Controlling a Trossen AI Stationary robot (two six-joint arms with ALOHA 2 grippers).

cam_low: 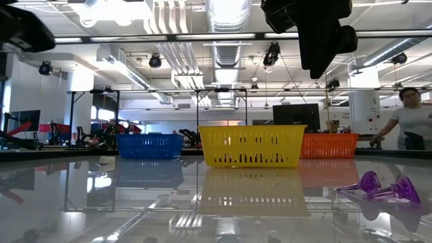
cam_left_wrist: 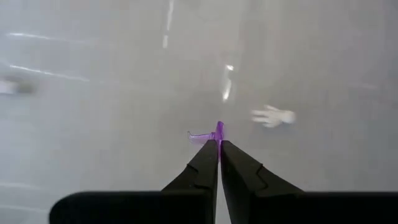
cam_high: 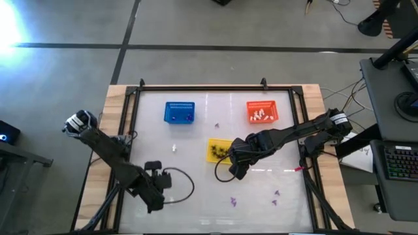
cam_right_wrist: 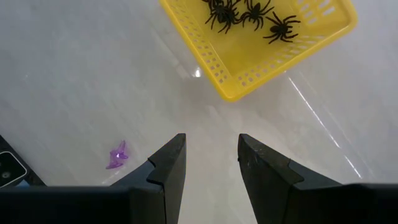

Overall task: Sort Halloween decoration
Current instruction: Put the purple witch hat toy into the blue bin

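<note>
My left gripper (cam_left_wrist: pixel 219 146) is shut on a small purple trinket (cam_left_wrist: pixel 217 131). It is over the table's near left part (cam_high: pixel 157 175), and a white trinket (cam_left_wrist: pixel 273 116) lies on the table ahead of it. My right gripper (cam_right_wrist: pixel 211 155) stands open with nothing between its fingers, just near of the yellow basket (cam_right_wrist: pixel 280 43), which holds black spiders (cam_right_wrist: pixel 249 15). One purple trinket (cam_right_wrist: pixel 117 155) lies on the table beside it. In the low view the right gripper (cam_low: pixel 317 40) hangs high above the table. My left gripper pinches the purple trinket between its two fingertips (cam_left_wrist: pixel 208 152), coming from above at a steep slant. Part of the trinket (cam_left_wrist: pixel 199 135) sticks out past the tips to one side. It is off the table, which lies blurred beyond it.
A blue basket (cam_high: pixel 179 112) stands at the far left and an orange basket (cam_high: pixel 262 111) with white trinkets at the far right. Loose purple trinkets lie near the front (cam_high: pixel 233 201), (cam_high: pixel 276 194) and behind the yellow basket (cam_high: pixel 217 125). A person (cam_low: pixel 412 121) stands beyond the table.
</note>
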